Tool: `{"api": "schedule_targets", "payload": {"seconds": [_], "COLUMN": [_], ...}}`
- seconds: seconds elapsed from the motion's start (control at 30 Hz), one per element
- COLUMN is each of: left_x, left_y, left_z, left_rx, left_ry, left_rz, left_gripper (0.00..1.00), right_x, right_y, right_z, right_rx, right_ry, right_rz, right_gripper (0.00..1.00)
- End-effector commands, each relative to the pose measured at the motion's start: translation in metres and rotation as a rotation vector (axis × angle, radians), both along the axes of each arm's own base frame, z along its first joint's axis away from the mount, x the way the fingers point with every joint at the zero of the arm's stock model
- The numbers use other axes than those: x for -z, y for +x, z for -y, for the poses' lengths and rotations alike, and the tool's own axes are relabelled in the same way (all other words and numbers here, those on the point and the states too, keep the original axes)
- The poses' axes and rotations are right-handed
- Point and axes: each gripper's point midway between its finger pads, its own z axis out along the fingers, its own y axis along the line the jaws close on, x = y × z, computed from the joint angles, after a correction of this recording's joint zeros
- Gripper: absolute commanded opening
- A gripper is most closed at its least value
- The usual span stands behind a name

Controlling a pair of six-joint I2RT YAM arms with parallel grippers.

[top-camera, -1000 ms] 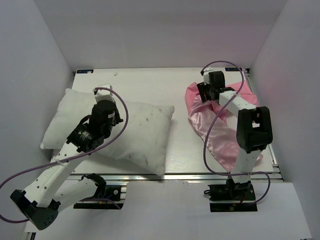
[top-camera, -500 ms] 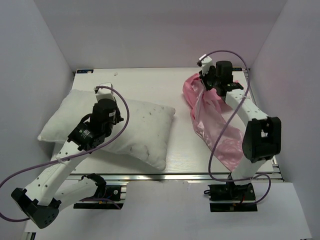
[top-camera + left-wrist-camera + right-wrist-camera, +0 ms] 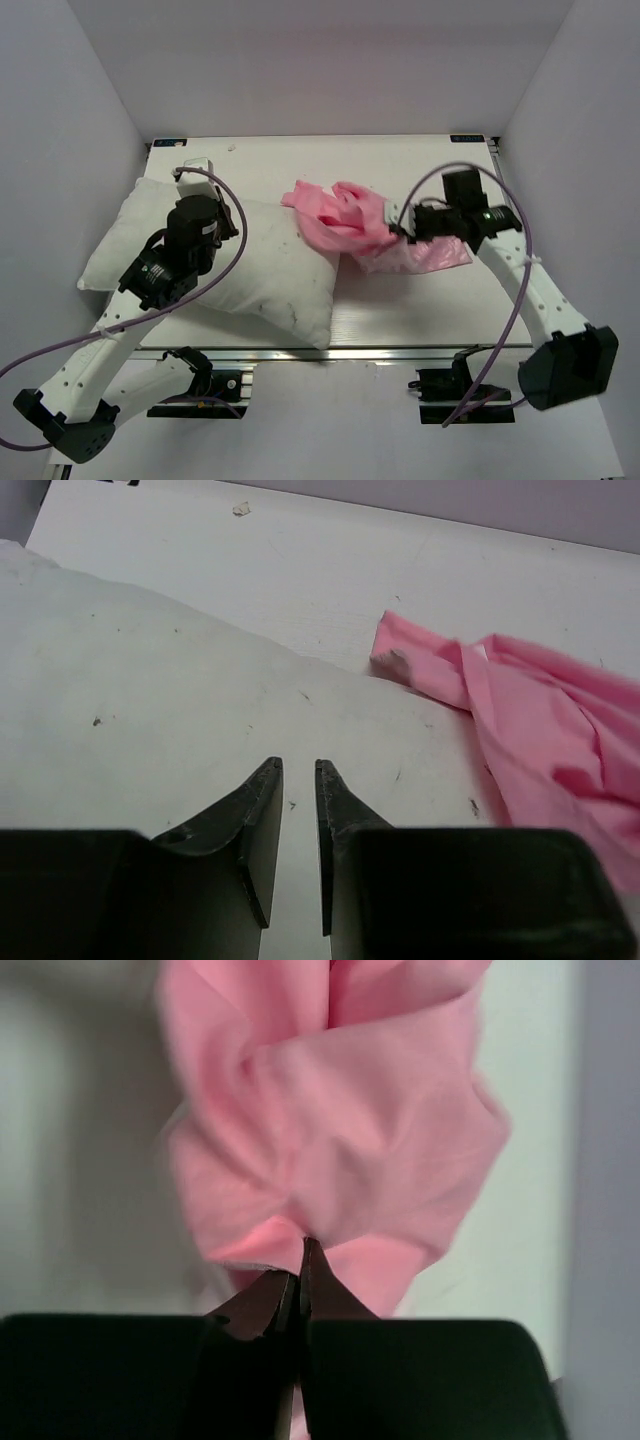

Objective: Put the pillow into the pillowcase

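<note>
From above, the pillowcase (image 3: 345, 212) lay bunched at centre, its edge overlapping the pillow (image 3: 255, 275) on the left.

At the left wrist, the left gripper (image 3: 298, 772) hovered over the pillow, slightly parted and empty.

At the right wrist, the right gripper (image 3: 300, 1252) was clamped on wadded pillowcase. Regripping a single hem layer would probably open the mouth better.

I see the pillow (image 3: 270, 270) on the table (image 3: 300, 150), L arm (image 3: 150, 285) bent over its left half. Pink pillowcase (image 3: 340, 212) is bunched up, its left end overlapping pillow's far right corner. R gripper (image 3: 396, 224) pinches the bunch, right of pillow.
</note>
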Motion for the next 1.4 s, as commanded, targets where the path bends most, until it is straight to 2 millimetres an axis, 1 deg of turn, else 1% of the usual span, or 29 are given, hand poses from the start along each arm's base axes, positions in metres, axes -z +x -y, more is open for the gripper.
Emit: {"api": "schedule_targets", "payload": {"seconds": [0.0,0.07,0.13,0.17,0.2,0.27,0.33,0.4,0.43,0.47,0.5,0.53,0.57,0.6,0.67,0.7,0.73,0.77,0.83,0.87,0.93,1.0,1.07,1.1,1.17,1.2,1.23,1.3,1.37], "left_x": [-0.011,-0.007,-0.002,-0.002,-0.002,0.001,-0.004,-0.002,-0.006,0.0,-0.007,-0.007,-0.006,-0.003,0.001,0.008,0.011,0.02,0.019,0.037,0.032,0.048,0.044,0.054,0.052,0.067,0.058,0.068,0.058], "left_y": [-0.005,-0.001,0.007,0.01,0.013,0.021,0.029,0.038,0.04,0.043,0.049,0.052,0.05,0.062,0.069,0.079,0.083,0.094,0.099,0.098,0.097,0.087,0.078,0.078,0.076,0.08,0.08,0.084,0.088], "left_z": [-0.007,0.0,0.011,0.016,0.019,0.033,0.044,0.074,0.076,0.094,0.107,0.118,0.136,0.152,0.176,0.197,0.207,0.238,0.248,0.265,0.286,0.306,0.325,0.333,0.349,0.358,0.368,0.378,0.387], "left_rx": [-0.009,0.015,0.052,0.066,0.075,0.118,0.149,0.272,0.273,0.354,0.399,0.445,0.536,0.578,0.672,0.748,0.784,0.902,0.944,1.028,1.12,1.23,1.313,1.332,1.374,1.391,1.409,1.427,1.436], "left_ry": [0.003,0.003,0.008,0.007,0.009,0.003,-0.013,-0.032,-0.041,-0.045,-0.062,-0.068,-0.085,-0.082,-0.086,-0.085,-0.088,-0.095,-0.1,-0.118,-0.133,-0.142,-0.151,-0.145,-0.144,-0.136,-0.135,-0.138,-0.149], "left_rz": [0.028,0.019,0.006,0.005,0.005,0.0,0.019,0.011,0.028,0.011,0.04,0.038,0.033,0.032,0.022,0.003,-0.006,-0.016,0.007,-0.026,0.031,0.033,0.112,0.115,0.157,0.144,0.191,0.206,0.272], "left_gripper": [0.31,0.32,0.32,0.32,0.32,0.32,0.33,0.36,0.39,0.43,0.47,0.55,0.59,0.64,0.74,0.77,0.77,0.8,0.82,0.82,0.83,0.85,0.87,0.88,0.88,0.88,0.89,0.9,0.9], "right_x": [0.066,0.088,0.097,0.11,0.113,0.11,0.103,0.082,0.077,0.064,0.056,0.042,0.035,0.03,0.034,0.043,0.047,0.061,0.063,0.066,0.064,0.064,0.063,0.061,0.061,0.059,0.06,0.059,0.064], "right_y": [-0.039,-0.044,-0.044,-0.044,-0.044,-0.04,-0.037,-0.024,-0.025,-0.02,-0.019,-0.021,-0.023,-0.029,-0.036,-0.046,-0.051,-0.071,-0.077,-0.085,-0.086,-0.081,-0.08,-0.081,-0.083,-0.084,-0.086,-0.09,-0.099], "right_z": [0.077,0.118,0.148,0.164,0.17,0.189,0.191,0.198,0.193,0.197,0.195,0.183,0.183,0.174,0.168,0.164,0.161,0.154,0.15,0.146,0.143,0.143,0.142,0.142,0.14,0.139,0.138,0.134,0.13], "right_rx": [0.077,0.196,0.299,0.364,0.397,0.507,0.539,0.6,0.586,0.602,0.59,0.535,0.52,0.462,0.414,0.378,0.357,0.289,0.266,0.238,0.231,0.256,0.26,0.258,0.249,0.242,0.238,0.214,0.193], "right_ry": [-0.251,-0.341,-0.41,-0.432,-0.443,-0.419,-0.382,-0.31,-0.287,-0.257,-0.233,-0.169,-0.152,-0.139,-0.144,-0.153,-0.163,-0.181,-0.181,-0.177,-0.168,-0.147,-0.134,-0.13,-0.121,-0.123,-0.118,-0.11,-0.108], "right_rz": [-0.057,-0.031,-0.009,-0.021,-0.022,-0.027,-0.01,0.072,0.088,0.137,0.165,0.209,0.235,0.26,0.246,0.204,0.185,0.128,0.118,0.114,0.149,0.161,0.151,0.14,0.121,0.124,0.114,0.123,0.096], "right_gripper": [0.0,0.0,0.0,0.0,0.0,0.0,0.0,0.0,0.0,0.0,0.0,0.0,0.0,0.0,0.0,0.0,0.0,0.0,0.0,0.0,0.0,0.0,0.0,0.0,0.0,0.0,0.0,0.0,0.0]}}
